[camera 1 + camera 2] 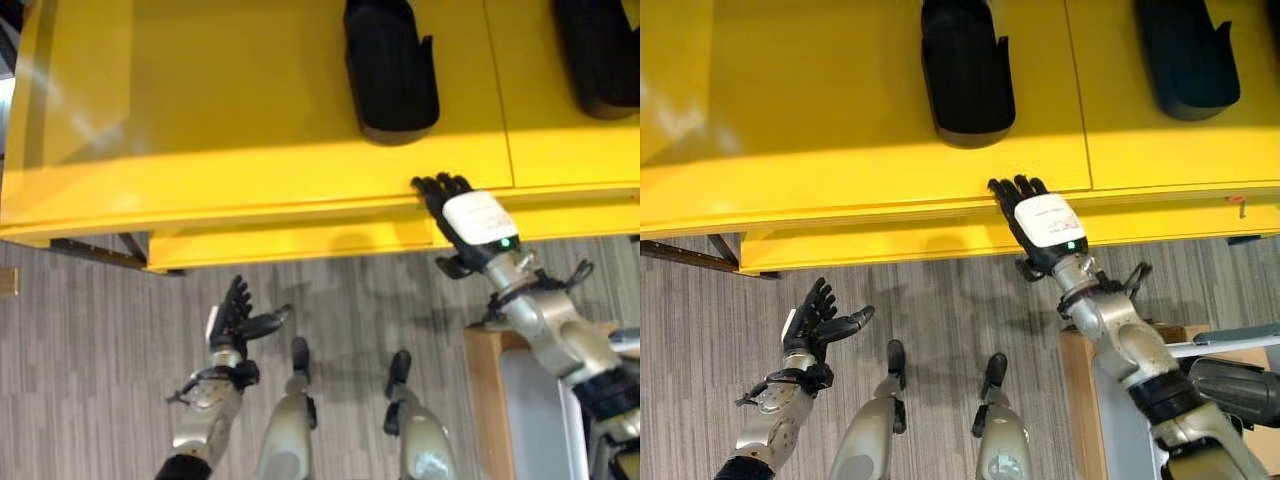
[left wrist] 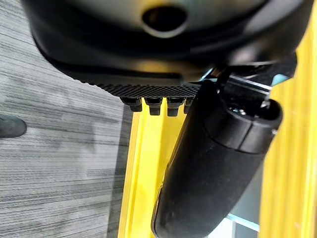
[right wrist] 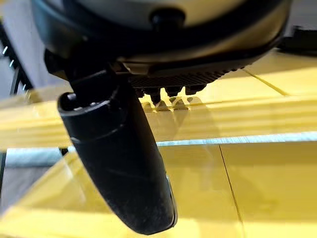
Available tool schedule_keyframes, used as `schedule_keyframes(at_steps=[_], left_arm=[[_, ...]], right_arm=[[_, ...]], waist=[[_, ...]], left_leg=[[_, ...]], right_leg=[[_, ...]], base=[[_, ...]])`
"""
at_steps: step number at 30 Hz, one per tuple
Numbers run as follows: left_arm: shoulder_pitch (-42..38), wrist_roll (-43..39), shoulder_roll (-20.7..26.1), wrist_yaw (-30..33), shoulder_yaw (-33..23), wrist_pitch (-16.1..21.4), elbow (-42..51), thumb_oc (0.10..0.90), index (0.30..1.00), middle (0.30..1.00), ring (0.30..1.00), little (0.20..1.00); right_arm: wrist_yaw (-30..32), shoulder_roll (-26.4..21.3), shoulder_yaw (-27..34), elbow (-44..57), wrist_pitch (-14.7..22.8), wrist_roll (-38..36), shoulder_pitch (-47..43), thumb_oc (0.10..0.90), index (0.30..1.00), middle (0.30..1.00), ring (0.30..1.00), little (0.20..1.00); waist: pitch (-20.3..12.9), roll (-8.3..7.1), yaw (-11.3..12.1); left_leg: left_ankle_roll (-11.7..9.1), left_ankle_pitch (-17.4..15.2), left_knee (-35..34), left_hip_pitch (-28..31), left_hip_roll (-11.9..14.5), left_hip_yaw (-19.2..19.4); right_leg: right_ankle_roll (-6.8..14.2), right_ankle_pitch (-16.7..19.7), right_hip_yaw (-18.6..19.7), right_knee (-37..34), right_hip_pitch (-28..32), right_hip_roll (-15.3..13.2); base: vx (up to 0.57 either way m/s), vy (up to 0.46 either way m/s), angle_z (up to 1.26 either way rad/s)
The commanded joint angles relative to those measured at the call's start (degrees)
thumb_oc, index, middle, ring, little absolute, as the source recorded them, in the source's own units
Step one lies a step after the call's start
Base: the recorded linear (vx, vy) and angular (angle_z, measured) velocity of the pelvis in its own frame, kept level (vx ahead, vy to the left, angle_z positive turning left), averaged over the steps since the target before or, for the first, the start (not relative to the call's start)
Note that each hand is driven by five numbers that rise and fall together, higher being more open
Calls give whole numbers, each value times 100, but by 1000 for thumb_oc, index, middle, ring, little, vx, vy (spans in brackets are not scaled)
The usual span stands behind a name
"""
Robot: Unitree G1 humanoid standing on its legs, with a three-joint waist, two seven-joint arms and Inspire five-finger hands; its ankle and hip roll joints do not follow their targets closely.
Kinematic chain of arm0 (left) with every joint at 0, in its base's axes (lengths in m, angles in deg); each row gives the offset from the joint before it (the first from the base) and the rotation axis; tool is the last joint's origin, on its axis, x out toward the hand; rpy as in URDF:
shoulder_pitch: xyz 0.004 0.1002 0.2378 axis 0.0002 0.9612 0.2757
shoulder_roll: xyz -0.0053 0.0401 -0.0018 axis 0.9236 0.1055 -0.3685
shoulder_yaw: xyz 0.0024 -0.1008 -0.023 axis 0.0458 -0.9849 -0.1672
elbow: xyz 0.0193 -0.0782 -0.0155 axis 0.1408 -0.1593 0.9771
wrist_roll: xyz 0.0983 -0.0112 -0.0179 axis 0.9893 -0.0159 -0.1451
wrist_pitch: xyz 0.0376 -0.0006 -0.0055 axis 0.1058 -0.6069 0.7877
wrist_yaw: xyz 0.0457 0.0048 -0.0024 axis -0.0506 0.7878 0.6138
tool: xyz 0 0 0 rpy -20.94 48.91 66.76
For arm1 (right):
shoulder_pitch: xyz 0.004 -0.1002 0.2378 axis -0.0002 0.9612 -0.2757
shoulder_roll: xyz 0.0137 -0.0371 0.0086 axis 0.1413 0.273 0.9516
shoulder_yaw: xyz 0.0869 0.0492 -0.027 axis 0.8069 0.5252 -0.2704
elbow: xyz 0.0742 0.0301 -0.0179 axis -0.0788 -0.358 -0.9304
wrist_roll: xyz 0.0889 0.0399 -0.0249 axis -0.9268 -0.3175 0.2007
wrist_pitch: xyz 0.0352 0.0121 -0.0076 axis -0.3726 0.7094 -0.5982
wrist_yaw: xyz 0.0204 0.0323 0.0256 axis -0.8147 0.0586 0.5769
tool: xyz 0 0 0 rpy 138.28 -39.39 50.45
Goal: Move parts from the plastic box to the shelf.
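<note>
Three black moulded parts lie on the yellow shelf (image 1: 200, 100): one part (image 1: 390, 70) near the middle, two more parts to the right. My right hand (image 1: 462, 218) is open, its straight fingers at the shelf's front edge just below the middle part, holding nothing. In the right wrist view the right hand's thumb (image 3: 119, 153) hangs over the yellow surface. My left hand (image 1: 235, 318) is open and empty, low over the floor in front of the shelf. The left hand's thumb (image 2: 213, 168) shows beside the yellow shelf frame in its wrist view.
A wooden-edged stand with a pale box (image 1: 530, 400) sits at the lower right beside my right arm. Grey wood-pattern floor (image 1: 80, 380) lies before the shelf. A seam (image 1: 500, 100) divides the shelf top into two panels.
</note>
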Motion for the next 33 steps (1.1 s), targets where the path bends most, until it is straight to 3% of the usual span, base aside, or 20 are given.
schedule_keyframes(at_steps=[1, 9, 17, 18, 21, 22, 24, 25, 26, 28, 29, 30, 33], left_arm=[[110, 278, 52, 76, -153, 356, 291, 900, 1000, 1000, 1000, 1000], [217, 283, -54, 71, -65, 422, 172, 900, 1000, 1000, 1000, 1000], [420, 226, -85, -33, -57, 541, 226, 900, 1000, 1000, 1000, 1000], [469, 178, -121, -69, -69, 556, 251, 900, 1000, 1000, 1000, 1000], [479, 137, -183, -62, -51, 562, 267, 900, 1000, 1000, 1000, 1000], [396, 125, -238, -92, 32, 538, 251, 900, 1000, 1000, 1000, 1000], [369, 145, -254, -113, 59, 537, 253, 900, 1000, 1000, 1000, 1000], [361, 157, -285, -103, 77, 553, 266, 900, 1000, 1000, 1000, 1000], [378, 175, -291, -96, 74, 555, 280, 900, 1000, 1000, 1000, 1000], [480, 199, -331, -67, 40, 569, 415, 900, 1000, 1000, 1000, 1000], [524, 210, -336, -80, 16, 571, 451, 900, 1000, 1000, 1000, 1000], [611, 269, -356, -118, 21, 570, 508, 900, 1000, 1000, 1000, 1000], [774, 275, -334, -153, -67, 608, 665, 900, 1000, 1000, 1000, 1000]], right_arm=[[685, 206, 596, 662, 326, -759, 197, 900, 1000, 1000, 1000, 1000], [1133, 999, 1120, 1238, 1012, -2153, 1035, 900, 1000, 1000, 1000, 1000], [1123, 915, 682, 1108, 1255, -2218, 716, 900, 1000, 1000, 1000, 1000], [1071, 883, 580, 1067, 1257, -2267, 610, 900, 1000, 1000, 1000, 1000], [1075, 839, 532, 1092, 1283, -2337, 559, 900, 1000, 1000, 1000, 1000], [1115, 772, 567, 1076, 1235, -2303, 600, 900, 1000, 1000, 1000, 1000], [1116, 776, 581, 1086, 1222, -2291, 636, 900, 1000, 1000, 1000, 1000], [1078, 795, 623, 1144, 1208, -2315, 773, 900, 1000, 1000, 1000, 1000], [1050, 812, 604, 1148, 1205, -2313, 801, 900, 1000, 1000, 1000, 1000], [969, 928, 476, 1047, 1244, -2372, 790, 900, 1000, 1000, 1000, 1000], [921, 957, 425, 1008, 1263, -2392, 775, 900, 1000, 1000, 1000, 1000], [858, 1031, 334, 935, 1279, -2392, 726, 900, 1000, 1000, 1000, 1000], [716, 1220, 155, 739, 1308, -2543, 568, 900, 1000, 1000, 1000, 1000]], waist=[[-871, -148, -123], [-1223, 27, -339], [-1457, 171, -313], [-1515, 200, -273], [-1511, 221, -238], [-1488, 184, -290], [-1488, 158, -319], [-1519, 97, -314], [-1533, 71, -268], [-1555, -43, -98], [-1584, -66, -59], [-1602, -97, 34], [-1659, -126, 210]], left_leg=[[-202, -244, -231, 519, 452, -136], [-383, -51, -278, 685, 798, -78], [-351, 161, -278, 883, 1055, -57], [-358, 432, -277, 930, 1147, -40], [-376, 703, -147, 912, 1189, -38], [-341, 981, 158, 676, 1196, 313], [-318, 951, 209, 655, 1152, 439], [-244, 652, 348, 635, 850, 441], [-181, 453, 419, 578, 610, 188], [32, -279, 622, 459, -265, -659], [102, -447, 652, 451, -523, -844], [223, -677, 771, 454, -947, -1199], [423, -893, 945, 421, -1532, -2088]], right_leg=[[314, -437, 219, 1103, -474, -479], [182, -726, 202, 1079, -248, -119], [-45, -1069, 480, 1415, -336, 292], [-132, -1144, 530, 1400, -274, 425], [-245, -1158, 507, 1293, -131, 522], [-400, -1161, 326, 1019, 119, 543], [-424, -1127, 277, 849, 241, 558], [-395, -1008, 244, 486, 451, 570], [-382, -957, 303, 363, 502, 565], [-335, -755, 547, 32, 610, 587], [-319, -685, 621, -59, 636, 624], [-285, -586, 788, -165, 671, 683], [-262, -458, 1360, -256, 631, 867]], base=[[45, -35, -2], [17, -76, -4], [0, -105, -19], [8, -171, -27], [-22, -198, -11], [-38, -164, 9], [-12, -165, 35], [21, -135, 35], [37, -101, 15], [52, -37, -24], [72, -33, -56], [68, -23, -87], [41, 30, -128]])
